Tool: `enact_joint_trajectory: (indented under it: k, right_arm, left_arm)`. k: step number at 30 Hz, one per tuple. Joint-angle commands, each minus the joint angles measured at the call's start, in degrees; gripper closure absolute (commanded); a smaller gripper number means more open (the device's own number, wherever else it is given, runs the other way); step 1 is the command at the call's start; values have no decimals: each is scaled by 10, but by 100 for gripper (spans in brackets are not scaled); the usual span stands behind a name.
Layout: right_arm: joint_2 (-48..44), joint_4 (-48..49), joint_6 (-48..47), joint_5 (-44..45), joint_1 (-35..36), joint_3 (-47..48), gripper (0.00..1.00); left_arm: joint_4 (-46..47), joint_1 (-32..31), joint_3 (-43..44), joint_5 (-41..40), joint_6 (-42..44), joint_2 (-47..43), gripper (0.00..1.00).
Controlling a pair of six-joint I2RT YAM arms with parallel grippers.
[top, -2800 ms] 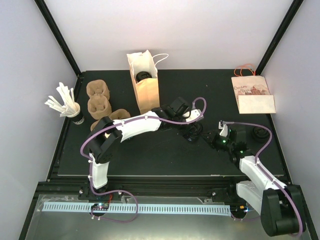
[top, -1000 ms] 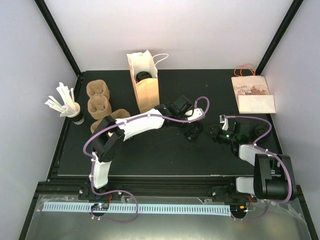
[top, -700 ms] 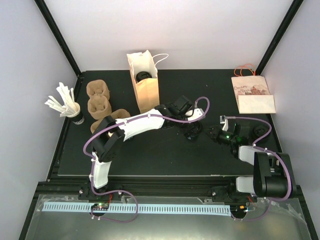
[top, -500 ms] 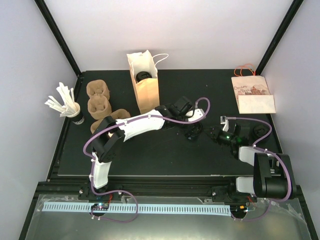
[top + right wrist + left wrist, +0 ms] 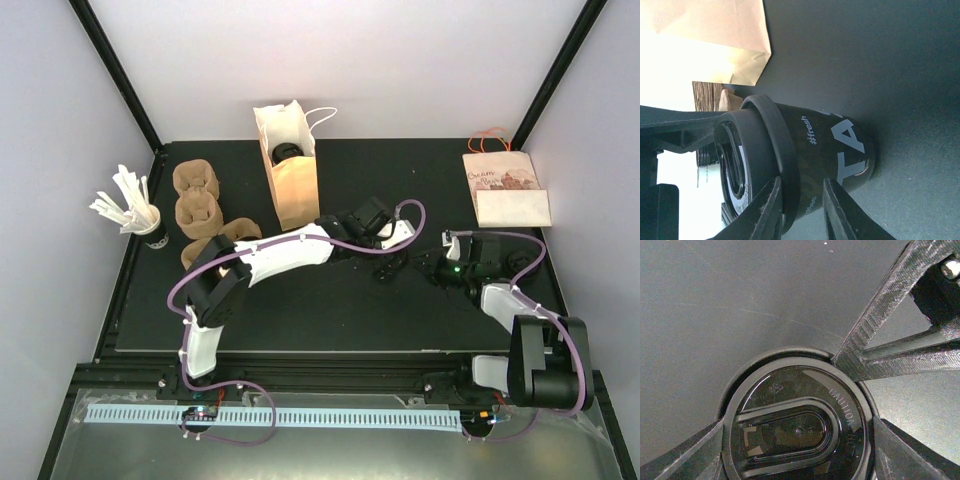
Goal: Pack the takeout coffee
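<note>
Near mid tabletop point(image 5: 300, 310) | coffee cup point(image 5: 388, 266) upright, black lid on, right of the standing paper bag point(image 5: 292, 165) | left tool point(image 5: 797, 424) spread wide, and I read it clamped on the lid from both sides | right tool point(image 5: 801, 186) narrow, fingers straddling the lid rim — I cannot tell if it pinches

The lid point(image 5: 797, 432) reads "CAUTION"; the cup point(image 5: 825, 155) shows "#fresh" and, seemingly, "TA".
</note>
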Motion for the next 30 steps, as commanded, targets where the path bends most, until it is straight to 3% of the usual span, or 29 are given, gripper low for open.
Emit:
enact_joint_trajectory:
  k: [1, 9, 14, 21, 30]
  right_arm:
    - [6, -129, -52, 24, 6, 14, 75]
    - [-35, -160, -85, 13, 7, 90, 63]
    - [-51, -118, -78, 27, 7, 99, 62]
    - [-38, -92, -76, 96, 7, 100, 66]
    - [35, -40, -71, 62, 7, 86, 73]
  left_arm:
    - [-69, -10, -31, -11, -10, 58, 29]
    - [-40, 4, -66, 17, -13, 35, 29]
    - [-31, 8, -75, 37, -10, 32, 29]
    - [-57, 9, -45, 41, -1, 38, 29]
    - [-72, 8, -37, 36, 3, 44, 29]
